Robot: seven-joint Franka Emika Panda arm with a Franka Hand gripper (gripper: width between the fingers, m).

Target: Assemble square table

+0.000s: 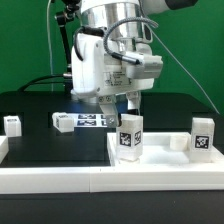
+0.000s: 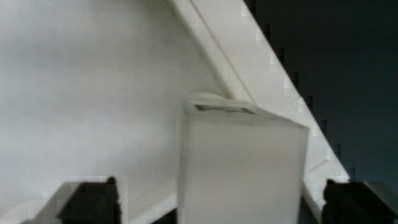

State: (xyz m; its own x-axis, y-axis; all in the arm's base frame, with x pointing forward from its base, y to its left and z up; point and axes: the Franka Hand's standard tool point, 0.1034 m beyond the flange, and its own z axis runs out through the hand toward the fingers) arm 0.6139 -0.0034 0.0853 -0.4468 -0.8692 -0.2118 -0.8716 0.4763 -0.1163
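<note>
The white square tabletop (image 1: 165, 152) lies at the exterior view's right, its bare face (image 2: 89, 90) and raised rim (image 2: 222, 45) filling the wrist view. One white leg (image 1: 130, 136) stands upright on it near its left corner, tag facing the camera. My gripper (image 1: 126, 106) straddles this leg's top. In the wrist view the leg (image 2: 246, 160) lies between the dark fingertips (image 2: 89, 203), with a gap on each side, so the gripper (image 2: 222, 205) is open. A second leg (image 1: 203, 135) stands at the tabletop's right side. Two more legs are on the black table: both lying (image 1: 63, 121).
The marker board (image 1: 95, 121) lies flat behind the gripper. A long white border bar (image 1: 100, 181) runs along the front, and a short one (image 1: 3, 150) is at the left edge. A green wall stands behind.
</note>
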